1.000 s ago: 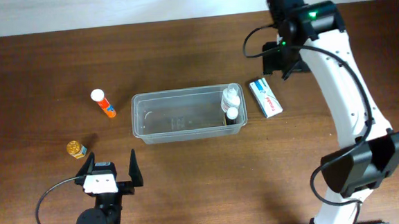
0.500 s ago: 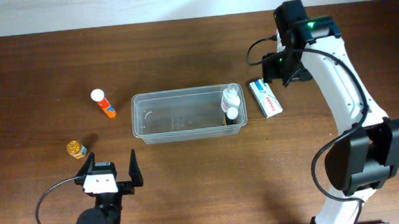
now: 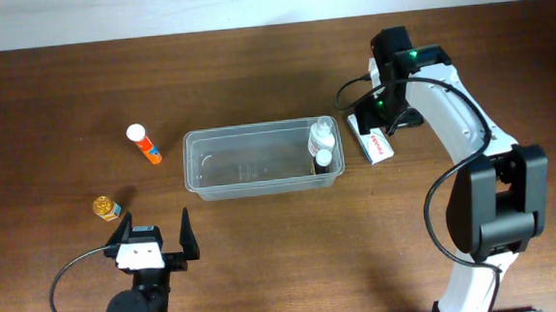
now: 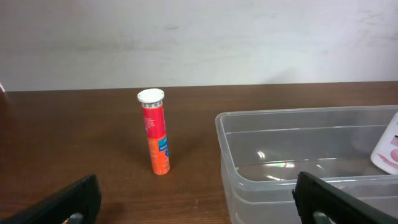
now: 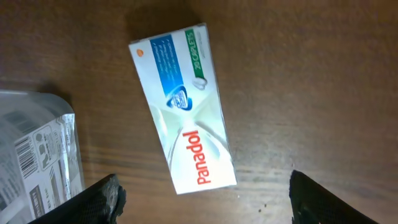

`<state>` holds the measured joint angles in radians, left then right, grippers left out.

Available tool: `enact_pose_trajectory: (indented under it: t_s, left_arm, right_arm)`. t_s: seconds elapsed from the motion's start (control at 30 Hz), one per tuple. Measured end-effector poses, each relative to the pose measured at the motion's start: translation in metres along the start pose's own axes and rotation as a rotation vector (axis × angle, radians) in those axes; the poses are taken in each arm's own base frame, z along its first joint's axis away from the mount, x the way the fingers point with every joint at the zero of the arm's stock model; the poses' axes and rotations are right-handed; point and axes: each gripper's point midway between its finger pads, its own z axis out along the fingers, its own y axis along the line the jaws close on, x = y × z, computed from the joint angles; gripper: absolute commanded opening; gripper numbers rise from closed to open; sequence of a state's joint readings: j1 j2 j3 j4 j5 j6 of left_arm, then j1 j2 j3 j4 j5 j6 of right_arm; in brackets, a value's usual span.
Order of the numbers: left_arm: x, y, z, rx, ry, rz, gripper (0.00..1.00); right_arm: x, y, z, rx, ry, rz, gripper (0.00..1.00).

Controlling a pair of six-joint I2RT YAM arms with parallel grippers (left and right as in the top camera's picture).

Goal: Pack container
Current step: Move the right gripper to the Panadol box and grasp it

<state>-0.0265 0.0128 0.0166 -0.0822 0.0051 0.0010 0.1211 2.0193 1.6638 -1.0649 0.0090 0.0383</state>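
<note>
The clear container [image 3: 247,130] lies mid-table, with a white bottle and a dark, white-capped one standing in its right end. Just right of it lies a white Panadol box [image 3: 378,147]. My right gripper [image 3: 379,113] hovers over that box's far end. In the right wrist view the box [image 5: 183,109] lies flat below the open right gripper [image 5: 205,204], whose fingers hold nothing. An orange tube [image 3: 144,144] lies left of the container and a small amber jar [image 3: 106,207] sits nearer me. My left gripper [image 3: 154,239] rests open near the front edge, facing the tube [image 4: 155,134] and the container [image 4: 280,118].
The container's corner and a barcoded bottle label [image 5: 37,155] show at the left edge of the right wrist view. A cable loops from the left arm's base [image 3: 133,310]. Bare brown wood surrounds the objects.
My right arm has swung down and left, from beyond the box to right over it, and its jaws have widened. The left arm and all objects have stayed put.
</note>
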Motion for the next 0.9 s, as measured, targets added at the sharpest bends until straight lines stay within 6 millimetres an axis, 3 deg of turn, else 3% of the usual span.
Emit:
enact_pose_trajectory:
  t_s: [0.43,0.9]
  left_arm:
    - [0.000,0.000,0.000,0.000,0.000,0.000,0.99]
    - [0.000,0.000,0.000,0.000,0.000,0.000,0.99]
  right_arm:
    - [0.002,0.001,0.023,-0.004,0.043,-0.095,0.85]
    - [-0.001,0.008,0.024,-0.044,0.030,-0.157,0.93]
